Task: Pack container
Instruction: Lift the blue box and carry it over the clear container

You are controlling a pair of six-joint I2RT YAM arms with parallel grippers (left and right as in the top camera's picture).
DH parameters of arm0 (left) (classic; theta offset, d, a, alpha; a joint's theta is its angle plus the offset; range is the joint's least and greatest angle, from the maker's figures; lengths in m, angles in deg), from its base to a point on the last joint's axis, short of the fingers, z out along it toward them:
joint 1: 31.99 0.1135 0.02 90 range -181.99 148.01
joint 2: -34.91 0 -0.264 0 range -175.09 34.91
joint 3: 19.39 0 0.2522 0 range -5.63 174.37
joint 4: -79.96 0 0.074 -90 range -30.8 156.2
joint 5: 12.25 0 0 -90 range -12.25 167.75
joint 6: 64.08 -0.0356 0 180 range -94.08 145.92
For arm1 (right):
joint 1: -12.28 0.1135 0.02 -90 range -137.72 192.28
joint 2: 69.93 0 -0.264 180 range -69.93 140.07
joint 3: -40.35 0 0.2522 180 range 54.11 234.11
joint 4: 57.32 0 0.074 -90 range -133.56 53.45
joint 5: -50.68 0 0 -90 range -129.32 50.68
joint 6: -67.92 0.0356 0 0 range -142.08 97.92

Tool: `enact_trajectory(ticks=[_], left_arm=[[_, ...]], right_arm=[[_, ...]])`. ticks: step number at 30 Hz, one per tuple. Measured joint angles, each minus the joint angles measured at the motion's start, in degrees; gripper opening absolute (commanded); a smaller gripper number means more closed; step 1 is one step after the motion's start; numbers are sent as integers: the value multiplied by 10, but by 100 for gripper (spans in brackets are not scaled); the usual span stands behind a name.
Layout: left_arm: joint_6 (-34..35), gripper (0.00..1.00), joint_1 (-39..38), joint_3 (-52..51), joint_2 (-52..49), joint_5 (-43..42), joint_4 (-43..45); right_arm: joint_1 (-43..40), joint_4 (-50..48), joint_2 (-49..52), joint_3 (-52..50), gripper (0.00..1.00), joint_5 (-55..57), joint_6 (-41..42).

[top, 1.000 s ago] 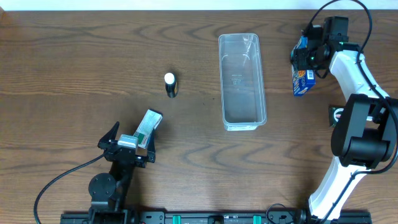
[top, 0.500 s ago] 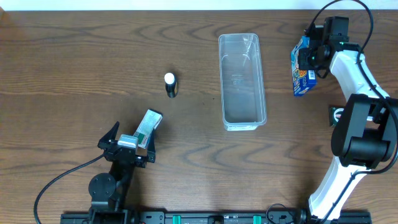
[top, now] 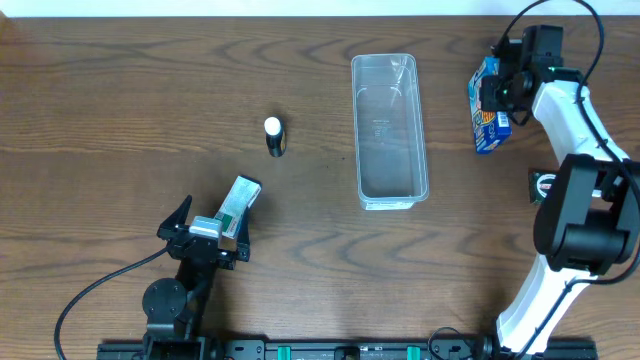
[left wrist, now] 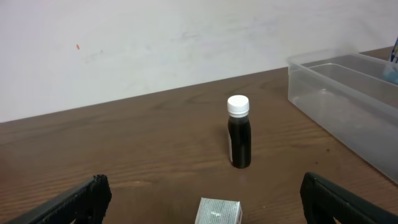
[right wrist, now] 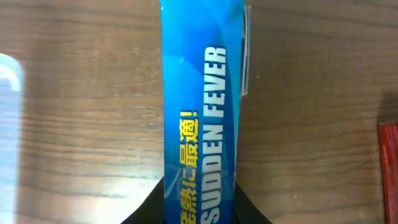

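The clear plastic container [top: 357, 150] stands empty at the table's centre right; it also shows in the left wrist view [left wrist: 311, 67]. My right gripper [top: 503, 88] is shut on a blue "SUDDEN FEVER" box [top: 487, 112] to the right of the container. In the right wrist view the fingers [right wrist: 200, 210] clamp the box [right wrist: 202, 106] on both sides. My left gripper [top: 205, 236] is open near the front left, with a green-and-white small box [top: 239, 202] lying on the table below and ahead of its fingers [left wrist: 205, 190]. A black bottle with a white cap [top: 274, 137] stands upright left of the container.
The bottle [left wrist: 239, 134] and the small box's end [left wrist: 219, 211] lie ahead in the left wrist view. A red object [right wrist: 389, 168] shows at the right edge of the right wrist view. A white wall stands behind the table.
My right gripper and the blue box have shifted slightly away from the container. The left arm, bottle, small box and container have not moved.
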Motion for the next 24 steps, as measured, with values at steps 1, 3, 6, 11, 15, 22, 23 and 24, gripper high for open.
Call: enact_trajectory(ticks=[1, 3, 6, 11, 15, 22, 23, 24], left_arm=[[0, 98, 0, 0, 0, 0, 0], [0, 98, 0, 0, 0, 0, 0], [0, 98, 0, 0, 0, 0, 0], [0, 98, 0, 0, -1, 0, 0], [0, 98, 0, 0, -2, 0, 0], [0, 98, 0, 0, -2, 0, 0], [0, 98, 0, 0, -2, 0, 0], [0, 98, 0, 0, -2, 0, 0]], right_arm=[[0, 4, -11, 0, 19, -7, 3], [0, 9, -30, 0, 19, -19, 10], [0, 24, -74, 0, 20, -43, 30], [0, 65, -168, 0, 24, -102, 63], [0, 102, -231, 0, 23, -160, 80], [36, 114, -259, 0, 21, -216, 128], [42, 113, -258, 0, 21, -219, 132], [52, 109, -255, 0, 21, -220, 140]])
